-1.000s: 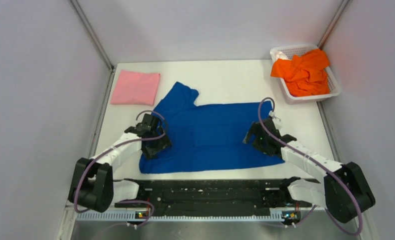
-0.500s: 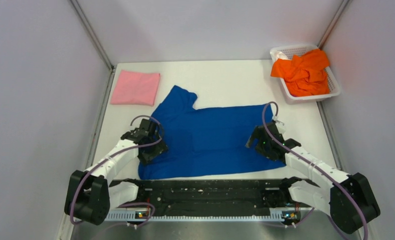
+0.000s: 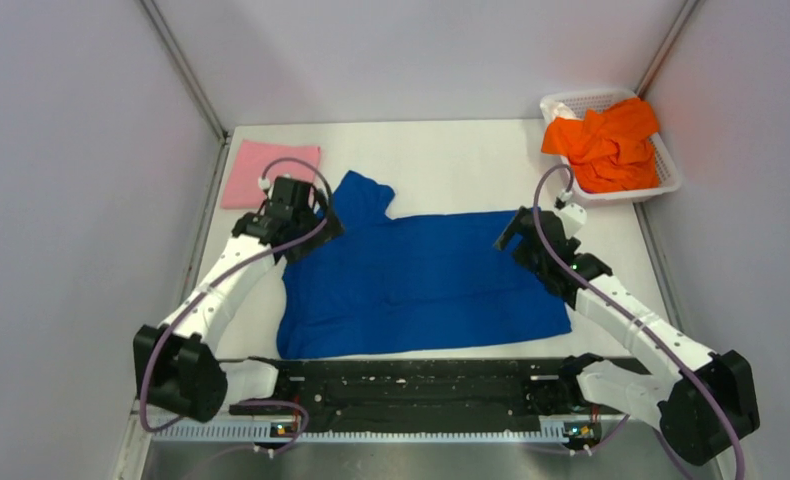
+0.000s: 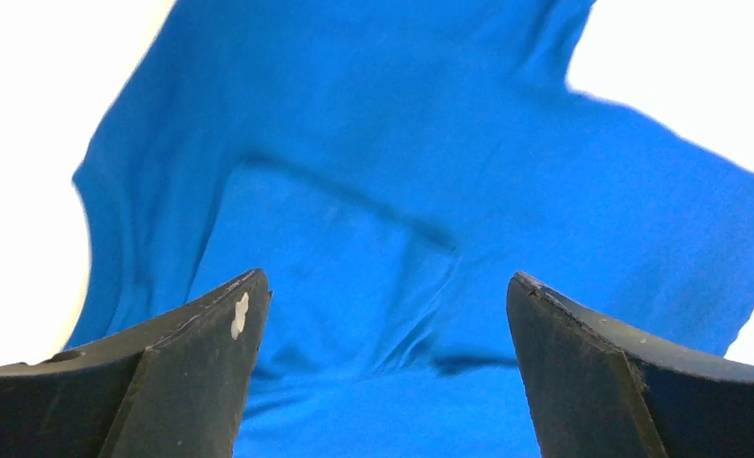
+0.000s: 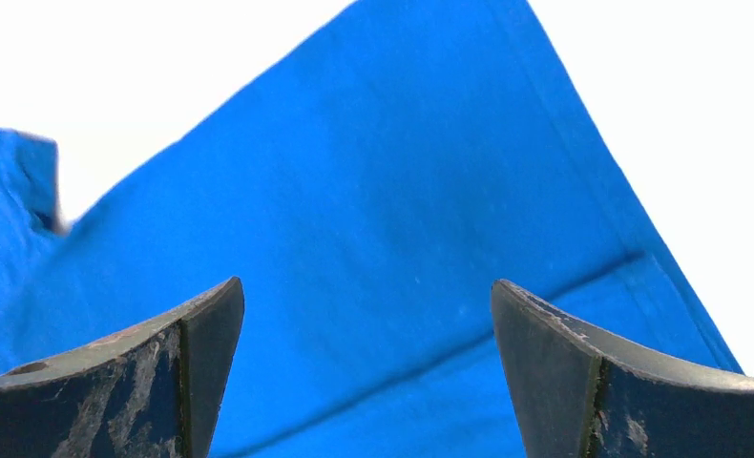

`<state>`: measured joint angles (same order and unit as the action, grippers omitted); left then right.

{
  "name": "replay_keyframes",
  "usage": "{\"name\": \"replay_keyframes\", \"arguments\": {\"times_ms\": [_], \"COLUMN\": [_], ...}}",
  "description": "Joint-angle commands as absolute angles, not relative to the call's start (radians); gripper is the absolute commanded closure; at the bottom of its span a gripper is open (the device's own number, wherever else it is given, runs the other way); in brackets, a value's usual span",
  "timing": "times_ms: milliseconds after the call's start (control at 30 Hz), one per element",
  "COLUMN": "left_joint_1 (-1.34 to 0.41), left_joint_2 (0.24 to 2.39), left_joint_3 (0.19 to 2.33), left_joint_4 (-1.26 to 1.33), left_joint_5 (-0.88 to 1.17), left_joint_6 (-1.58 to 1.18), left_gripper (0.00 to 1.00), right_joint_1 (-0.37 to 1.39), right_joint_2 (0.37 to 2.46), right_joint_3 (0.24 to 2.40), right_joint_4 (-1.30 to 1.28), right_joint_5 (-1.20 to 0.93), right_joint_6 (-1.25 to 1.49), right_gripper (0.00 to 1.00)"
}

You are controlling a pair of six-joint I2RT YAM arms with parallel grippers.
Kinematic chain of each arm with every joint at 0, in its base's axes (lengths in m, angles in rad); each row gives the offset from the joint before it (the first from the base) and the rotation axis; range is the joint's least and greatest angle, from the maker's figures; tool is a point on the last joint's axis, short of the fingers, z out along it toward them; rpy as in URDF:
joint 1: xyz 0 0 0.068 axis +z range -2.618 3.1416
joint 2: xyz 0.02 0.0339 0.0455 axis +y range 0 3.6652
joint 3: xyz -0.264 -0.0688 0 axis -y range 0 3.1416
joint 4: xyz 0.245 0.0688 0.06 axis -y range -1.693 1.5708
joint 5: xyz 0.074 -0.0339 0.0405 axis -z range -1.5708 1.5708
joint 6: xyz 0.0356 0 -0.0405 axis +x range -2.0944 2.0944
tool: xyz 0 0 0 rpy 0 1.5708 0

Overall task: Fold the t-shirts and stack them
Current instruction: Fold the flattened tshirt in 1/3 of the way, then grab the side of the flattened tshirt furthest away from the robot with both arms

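The royal-blue t-shirt (image 3: 421,280) lies partly folded on the white table, one sleeve pointing up-left; its print is hidden. It fills the left wrist view (image 4: 402,191) and the right wrist view (image 5: 373,219). My left gripper (image 3: 306,225) is open and empty above the shirt's upper-left part, near the sleeve. My right gripper (image 3: 516,238) is open and empty above the shirt's upper-right corner. The pink t-shirt (image 3: 266,172) lies folded at the back left, partly behind the left arm. The orange t-shirt (image 3: 606,145) sits crumpled in the basket.
The white mesh basket (image 3: 671,180) stands at the back right corner. Grey walls close in on the left, right and back. A black rail (image 3: 421,385) runs along the table's near edge between the arm bases.
Both arms have risen off the blue shirt's lower corners and moved toward the back, the left to the sleeve area, the right to the upper-right corner. The shirt's lower part lies flatter.
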<state>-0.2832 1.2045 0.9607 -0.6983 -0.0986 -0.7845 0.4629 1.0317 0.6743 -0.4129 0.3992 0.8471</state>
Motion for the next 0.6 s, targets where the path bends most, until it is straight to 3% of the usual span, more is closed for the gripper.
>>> {"name": "replay_keyframes", "arguments": {"times_ms": [0, 167, 400, 567], "left_joint_1": [-0.283, -0.279, -0.266, -0.251], "left_joint_2": [1.41, 1.767, 2.258, 2.442], "left_joint_3": [1.208, 1.549, 2.206, 2.379], "left_joint_4": [-0.595, -0.614, -0.75, -0.709], "left_joint_5": [-0.142, -0.177, -0.273, -0.236], "left_joint_6": [-0.682, -0.568, -0.43, -0.367], "left_gripper": [0.01, 0.01, 0.01, 0.01], "right_joint_1": [0.462, 0.41, 0.343, 0.314], "right_joint_2": [1.09, 1.234, 1.328, 1.38], "right_joint_3": [0.783, 0.879, 0.879, 0.877], "right_joint_4": [-0.328, -0.263, -0.226, -0.218], "right_joint_5": [0.552, 0.546, 0.541, 0.495], "right_joint_6": [0.831, 0.774, 0.746, 0.716], "right_gripper": [0.01, 0.01, 0.01, 0.01]}}
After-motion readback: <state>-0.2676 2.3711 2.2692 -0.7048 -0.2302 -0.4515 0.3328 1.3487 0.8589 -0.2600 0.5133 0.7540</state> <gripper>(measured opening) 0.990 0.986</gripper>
